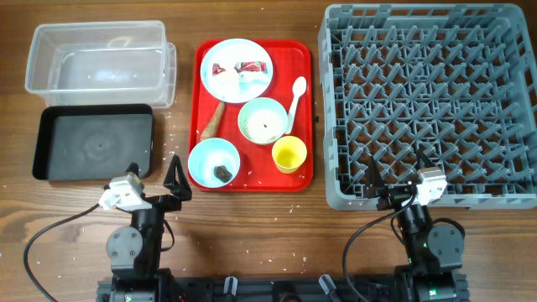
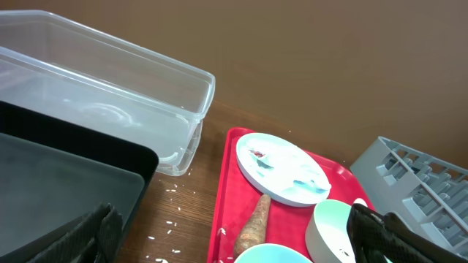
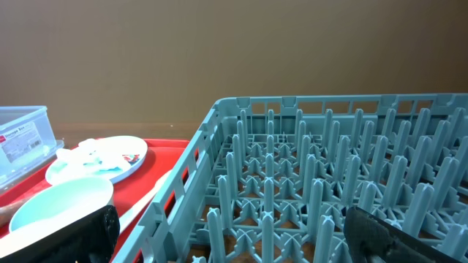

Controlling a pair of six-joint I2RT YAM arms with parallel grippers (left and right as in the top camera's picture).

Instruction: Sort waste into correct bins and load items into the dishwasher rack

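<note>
A red tray (image 1: 252, 176) holds a pale blue plate (image 1: 226, 54) with crumpled red-printed wrappers (image 1: 247, 65), a brown cone (image 1: 212, 120), a bowl (image 1: 263, 120) with rice grains, a bowl (image 1: 210, 155) with a dark lump (image 1: 222, 171), a yellow cup (image 1: 289, 154) and a white spoon (image 1: 296, 92). The clear tub (image 1: 101, 54) and black tray (image 1: 92, 143) lie at the left. The grey rack (image 1: 428, 101) stands at the right. My left gripper (image 1: 153, 176) is open and empty near the black tray's front corner (image 2: 234, 241). My right gripper (image 1: 401, 180) is open and empty at the rack's front edge (image 3: 234, 241).
White grains are scattered on the wood between the black tray and the red tray (image 2: 172, 226). The left wrist view shows the tub (image 2: 110, 95), plate (image 2: 281, 168) and cone (image 2: 252, 223). The right wrist view shows the rack's pegs (image 3: 329, 168) and a bowl (image 3: 58, 201).
</note>
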